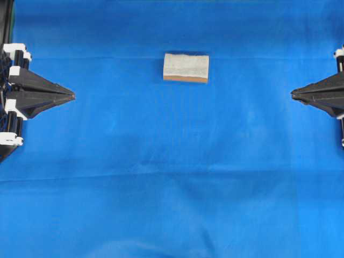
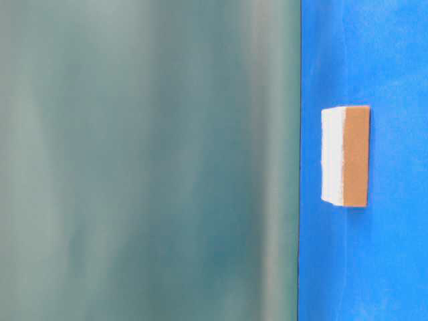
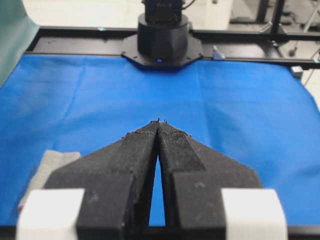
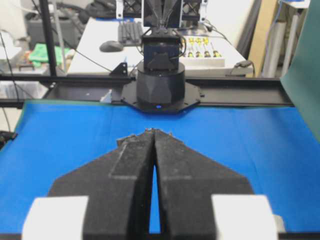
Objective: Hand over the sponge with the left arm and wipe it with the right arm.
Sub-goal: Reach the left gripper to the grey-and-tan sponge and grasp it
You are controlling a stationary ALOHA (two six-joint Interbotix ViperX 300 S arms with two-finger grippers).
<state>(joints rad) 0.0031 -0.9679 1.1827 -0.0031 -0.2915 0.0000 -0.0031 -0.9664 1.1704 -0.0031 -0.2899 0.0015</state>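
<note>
Bright blue cloth-covered table (image 1: 172,204), dark green backdrop (image 2: 147,160) behind. Grey-topped, tan-foam rectangular sponge (image 1: 186,67) lies alone mid-table. Left fingers (image 1: 70,96) and right fingers (image 1: 294,94) both clenched, empty, well apart.

A blue cloth (image 1: 172,188) covers the table, faintly creased. Past its far edge in the right wrist view stands a white desk (image 4: 95,55) bearing a keyboard (image 4: 131,34), a mouse (image 4: 111,46) and screwdrivers (image 4: 202,47).

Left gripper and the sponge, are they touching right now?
Apart. The overhead view shows the left gripper shut at the left edge, with bare blue cloth between it and the sponge.
</note>
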